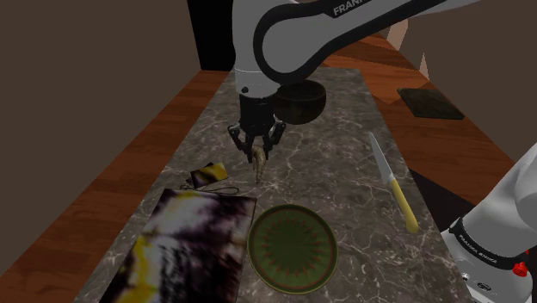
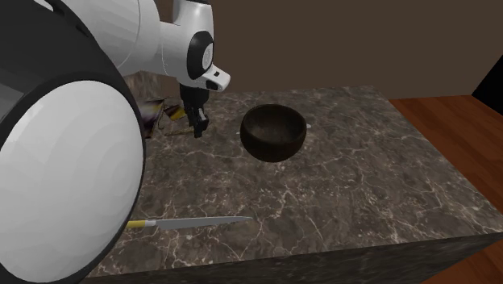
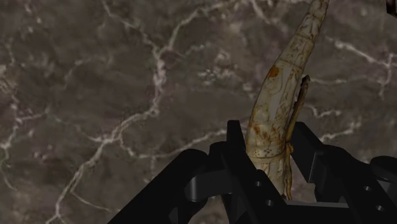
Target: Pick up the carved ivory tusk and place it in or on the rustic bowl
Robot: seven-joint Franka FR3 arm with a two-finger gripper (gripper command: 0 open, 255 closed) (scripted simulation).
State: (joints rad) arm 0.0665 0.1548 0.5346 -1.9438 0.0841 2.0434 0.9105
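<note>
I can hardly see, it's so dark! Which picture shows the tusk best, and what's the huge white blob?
Wrist view: the pale tusk stands out against the dim marble tabletop, clasped by the gripper. Second exterior view: the blob is the arm, close to the camera.

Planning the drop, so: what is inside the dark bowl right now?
Nothing shows inside the dark bowl: its visible inner wall is bare. The near rim hides the part just behind it. The tusk sits in the gripper.

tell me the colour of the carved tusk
The curved carved tusk is cream with brown-stained engraving, clearest in the wrist view.
</note>
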